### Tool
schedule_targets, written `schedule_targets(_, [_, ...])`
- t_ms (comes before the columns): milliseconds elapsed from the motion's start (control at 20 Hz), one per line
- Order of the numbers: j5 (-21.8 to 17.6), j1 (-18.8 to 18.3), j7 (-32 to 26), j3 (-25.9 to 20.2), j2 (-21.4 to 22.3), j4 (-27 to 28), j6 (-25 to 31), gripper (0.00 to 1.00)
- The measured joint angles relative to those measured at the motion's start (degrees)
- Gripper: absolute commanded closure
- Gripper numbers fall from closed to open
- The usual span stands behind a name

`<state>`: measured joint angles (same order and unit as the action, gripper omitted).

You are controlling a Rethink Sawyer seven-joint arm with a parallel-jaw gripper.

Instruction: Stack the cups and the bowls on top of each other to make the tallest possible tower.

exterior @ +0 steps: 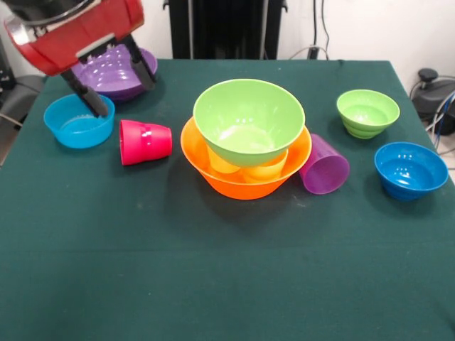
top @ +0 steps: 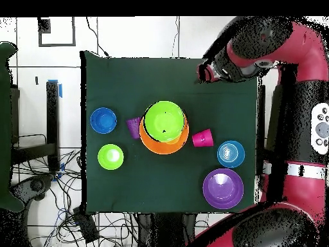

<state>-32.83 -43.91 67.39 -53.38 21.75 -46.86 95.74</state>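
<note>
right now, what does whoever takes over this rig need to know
Claw: open, empty, above bare cloth near the table's front edge.
Tower: large green bowl sits on yellow cups inside the orange bowl.
Loose: pink cup and purple cup on their sides beside the tower; small green bowl and dark blue bowl upright.
Left: stack all loose pieces.

This is a robotics lab. A red and black robot arm (top: 283,45) on a pedestal stands at a worktop (exterior: 227,270) covered in dark green cloth. Loose cables (top: 64,199) tangle across the pale tiled floor (top: 128,35) beside it, black equipment (exterior: 224,28) stands against the white wall behind, and more wires (exterior: 434,106) hang at the side.
</note>
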Motion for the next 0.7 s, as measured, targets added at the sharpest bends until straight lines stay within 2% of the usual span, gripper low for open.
schedule_targets(700, [-0.01, -2.85, -0.7, 0.19, -7.59, 0.02, 0.27, 0.0])
